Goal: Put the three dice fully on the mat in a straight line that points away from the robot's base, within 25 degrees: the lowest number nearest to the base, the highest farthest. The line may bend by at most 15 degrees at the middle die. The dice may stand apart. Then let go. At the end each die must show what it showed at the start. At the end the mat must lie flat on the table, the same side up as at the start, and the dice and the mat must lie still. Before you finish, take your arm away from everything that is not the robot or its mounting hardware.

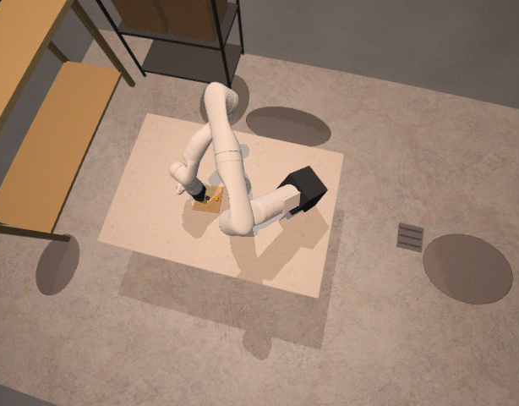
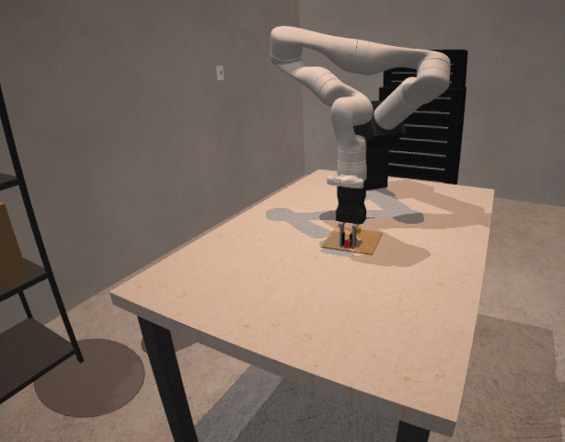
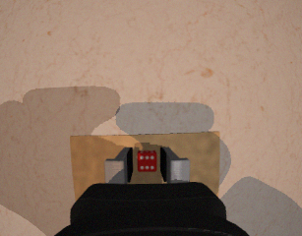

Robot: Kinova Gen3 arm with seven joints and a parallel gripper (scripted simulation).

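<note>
Wrist view: one red die (image 3: 147, 161), six pips.

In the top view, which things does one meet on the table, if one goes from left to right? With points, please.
The hand (image 1: 205, 199) (image 2: 348, 243) (image 3: 146, 159), the yellow die (image 1: 216, 199) (image 2: 358, 229), the black block under the arm's base (image 1: 309, 181).

The top view looks down from high above the pale rectangular table (image 1: 163, 236) (image 2: 292, 285); the exterior view faces along it, closer, from one end. The wrist view looks down nearest, sharing the flat tan square mat (image 1: 207, 206) (image 2: 371, 241) (image 3: 91, 157) with both.
</note>
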